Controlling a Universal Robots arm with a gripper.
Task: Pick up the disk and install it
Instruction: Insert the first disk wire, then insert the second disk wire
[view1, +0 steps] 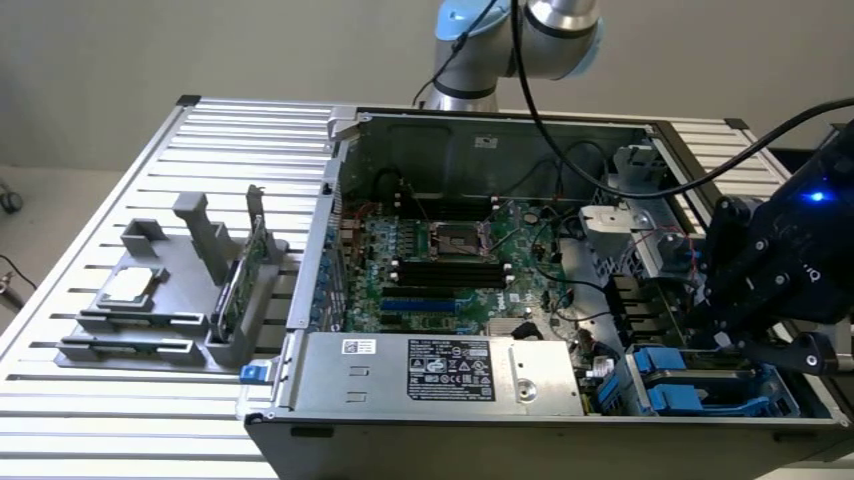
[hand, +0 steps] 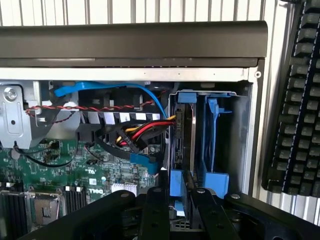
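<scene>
Presently, item under work: the disk (hand: 184, 131), a thin dark-edged drive in blue carrier rails, standing on edge in the metal drive cage (hand: 240, 135) at the corner of the open computer case (view1: 400, 400). Location: inside the case, next to the second blue carrier (hand: 214, 135), which sits in the neighbouring slot; yellow, red and black cables (hand: 142, 132) and a blue data cable (hand: 150, 97) reach toward its near end from the motherboard (view1: 441, 265) side. Orientation: broad faces upright; the long axis appears to run down into the bay, away from the wrist camera and parallel to the cage walls; one narrow blue-capped end points at the case's outer wall, the other at the hand. Hand (hand: 181, 200): directly above the bay, its black fingers (hand: 155, 210) set narrow to either side of the lower blue rail end (hand: 176, 184); they seem closed on the disk's carrier, though the actual contact is hard to make out. In the exterior view the hand (view1: 741, 335) hangs over the blue bays (view1: 674, 375) at that view's right. Progress, as judged: pick-up done, disk already well into its slot; full seating cannot be confirmed, and release remains. Also present: the fixture (view1: 160, 300) on the slatted worktop (view1: 80, 400) and a keyboard (hand: 297, 100) beside the case.
</scene>
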